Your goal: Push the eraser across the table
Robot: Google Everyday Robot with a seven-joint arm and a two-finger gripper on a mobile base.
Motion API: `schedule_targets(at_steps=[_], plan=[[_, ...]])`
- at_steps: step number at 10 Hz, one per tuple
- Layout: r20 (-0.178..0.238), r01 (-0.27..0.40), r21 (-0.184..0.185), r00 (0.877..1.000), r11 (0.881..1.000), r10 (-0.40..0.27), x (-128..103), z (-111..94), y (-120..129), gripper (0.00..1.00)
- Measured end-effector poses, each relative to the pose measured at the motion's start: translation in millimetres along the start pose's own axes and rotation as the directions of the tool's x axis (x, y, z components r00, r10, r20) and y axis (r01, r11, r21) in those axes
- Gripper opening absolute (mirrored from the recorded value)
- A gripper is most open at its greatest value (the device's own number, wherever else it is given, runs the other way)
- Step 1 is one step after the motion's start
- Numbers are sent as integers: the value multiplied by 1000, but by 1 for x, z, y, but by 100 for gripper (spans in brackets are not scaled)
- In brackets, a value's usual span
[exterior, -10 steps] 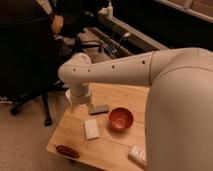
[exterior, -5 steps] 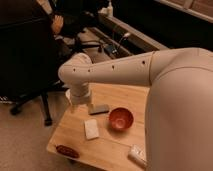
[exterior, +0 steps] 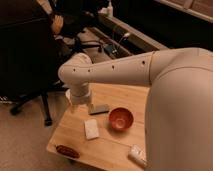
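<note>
The robot's white arm (exterior: 150, 70) sweeps in from the right over the low wooden table (exterior: 112, 145). A black office chair (exterior: 27, 60) stands to the left. The gripper (exterior: 75, 103) hangs at the table's far left part, just left of the eraser; its jaws stand part open. The red bowl (exterior: 121, 119) sits mid-table, the white pad (exterior: 91, 128) near its left. The dark grey eraser (exterior: 99, 108) lies flat behind the pad. A dark red oblong thing (exterior: 67, 151) lies at the near edge. The small white block (exterior: 136, 154) has a label too small to read.

The tabletop (exterior: 112, 146) carries the eraser (exterior: 99, 108), a red bowl (exterior: 121, 119), a white pad (exterior: 91, 128), a white block (exterior: 137, 154) and, seemingly, a dark oval (exterior: 67, 151); the pincer (exterior: 80, 106) hangs beside the eraser.
</note>
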Motion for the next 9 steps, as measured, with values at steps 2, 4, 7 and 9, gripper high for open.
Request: schedule_targets(at_steps=[2,4,7,9], plan=[[31,41,7,999,999,-41,-7,24,2,65],[52,61,2,997,998,-61,-11,53,5,65],[38,-25,35,999,999,24,-21,88,-16,65],[15,-96,64,995,993,95,-30,103,-33,65]])
